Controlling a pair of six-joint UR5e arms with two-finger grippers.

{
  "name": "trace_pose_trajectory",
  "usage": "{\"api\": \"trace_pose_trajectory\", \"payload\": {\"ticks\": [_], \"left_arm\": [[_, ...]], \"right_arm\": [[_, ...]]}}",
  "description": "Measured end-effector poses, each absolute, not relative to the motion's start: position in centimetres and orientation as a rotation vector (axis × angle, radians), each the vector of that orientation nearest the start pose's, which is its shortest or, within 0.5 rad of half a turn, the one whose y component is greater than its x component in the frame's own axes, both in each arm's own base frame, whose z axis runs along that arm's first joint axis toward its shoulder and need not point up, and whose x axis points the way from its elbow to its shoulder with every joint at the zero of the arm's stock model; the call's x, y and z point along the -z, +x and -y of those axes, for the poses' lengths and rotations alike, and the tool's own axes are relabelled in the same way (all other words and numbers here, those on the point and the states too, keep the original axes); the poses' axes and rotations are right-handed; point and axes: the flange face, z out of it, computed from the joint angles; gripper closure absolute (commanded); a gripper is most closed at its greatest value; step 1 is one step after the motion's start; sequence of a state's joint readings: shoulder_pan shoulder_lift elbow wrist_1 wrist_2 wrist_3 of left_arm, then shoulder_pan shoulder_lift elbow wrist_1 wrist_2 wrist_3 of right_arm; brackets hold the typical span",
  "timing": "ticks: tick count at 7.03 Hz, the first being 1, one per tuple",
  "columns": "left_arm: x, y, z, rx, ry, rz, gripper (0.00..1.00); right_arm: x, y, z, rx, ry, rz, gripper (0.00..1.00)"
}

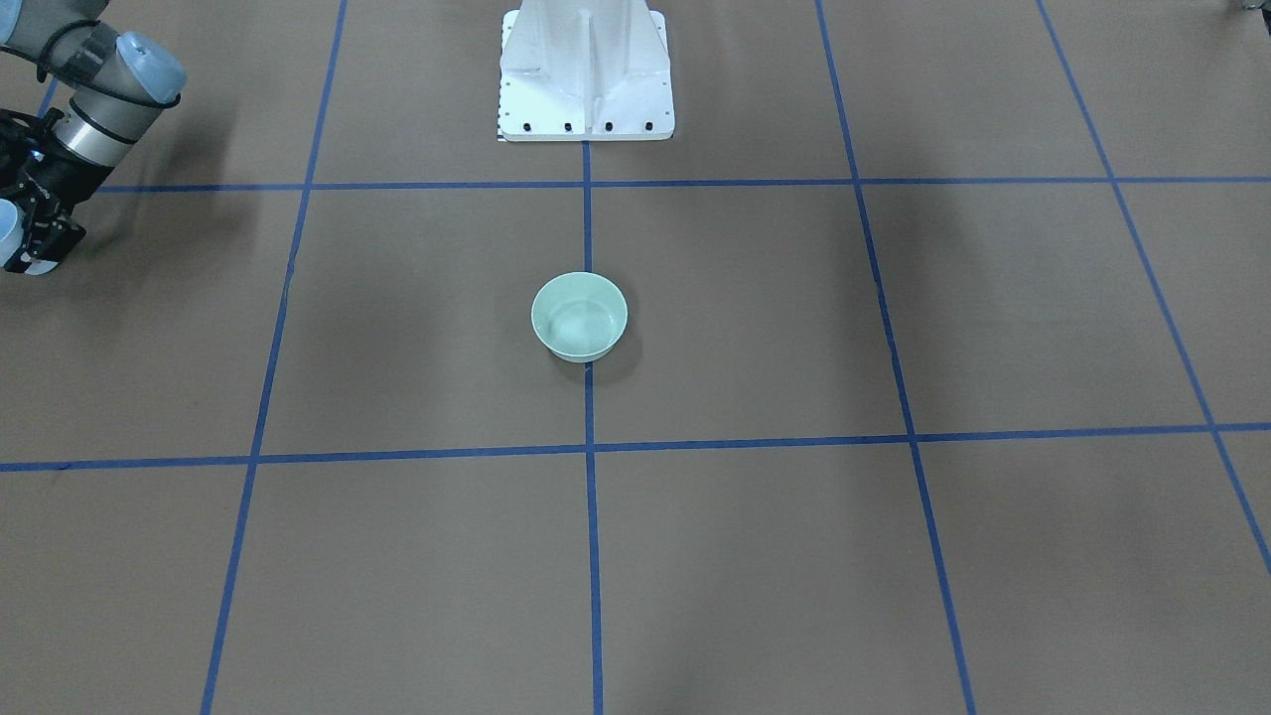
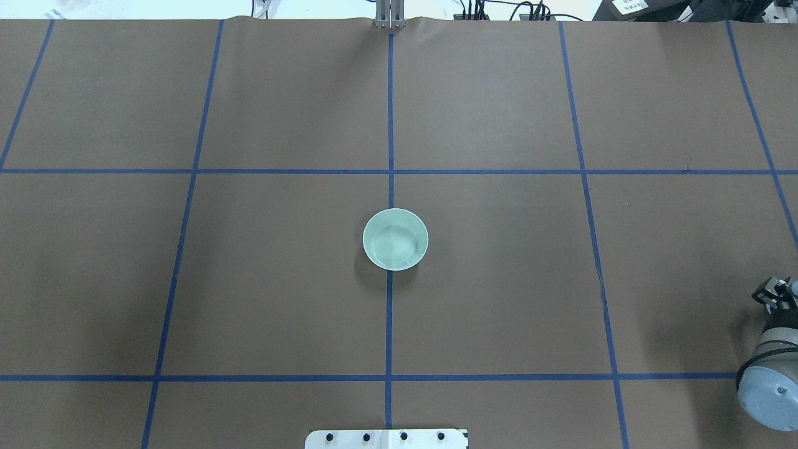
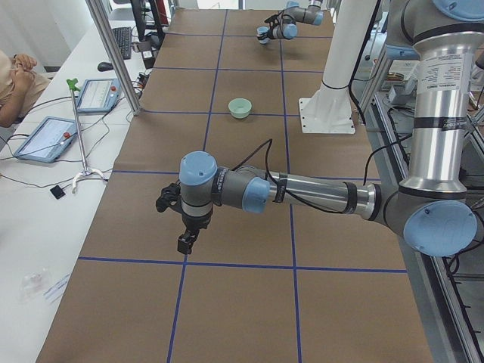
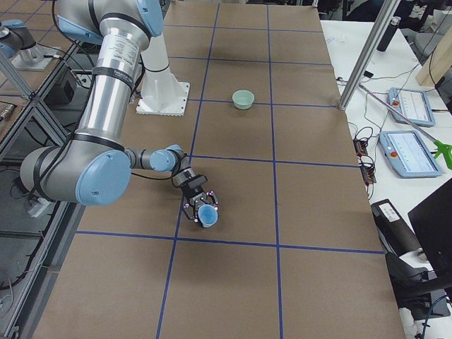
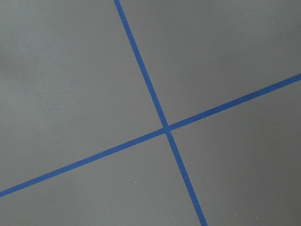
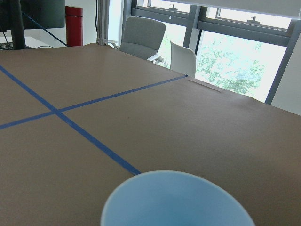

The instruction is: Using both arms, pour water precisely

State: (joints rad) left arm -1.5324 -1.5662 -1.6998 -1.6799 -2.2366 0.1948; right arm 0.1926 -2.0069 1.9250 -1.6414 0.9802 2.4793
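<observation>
The right gripper (image 4: 201, 206) grips a blue cup (image 6: 176, 200) low over the bench (image 2: 499, 280), near its right end. A green bowl (image 2: 395, 239) sits in the middle. The left gripper (image 3: 185, 240) points down near the left end; I cannot tell how its jaws are

You'll find the pale green bowl (image 2: 395, 239) at the worktop (image 2: 280, 280) centre, on the centre tape line (image 2: 390, 125); right arm (image 2: 770, 374) at 4 o'clock, white pedestal (image 2: 386, 439) at 6 o'clock.
</observation>
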Motion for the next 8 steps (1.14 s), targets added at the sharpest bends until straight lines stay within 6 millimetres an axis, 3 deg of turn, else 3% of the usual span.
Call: {"api": "trace_pose_trajectory", "payload": {"ticks": [3, 8], "left_arm": [[-59.5, -5.3, 50.4, -0.297, 0.268, -0.646, 0.00], [-61.5, -5.4, 48.8, -0.283, 0.228, -0.651, 0.00]], "right_arm": [[-66.4, -23.5, 27.6, -1.014, 0.673, 0.035, 1.00], [-58.9, -23.9, 37.9, -0.907, 0.682, 0.016, 1.00]]}}
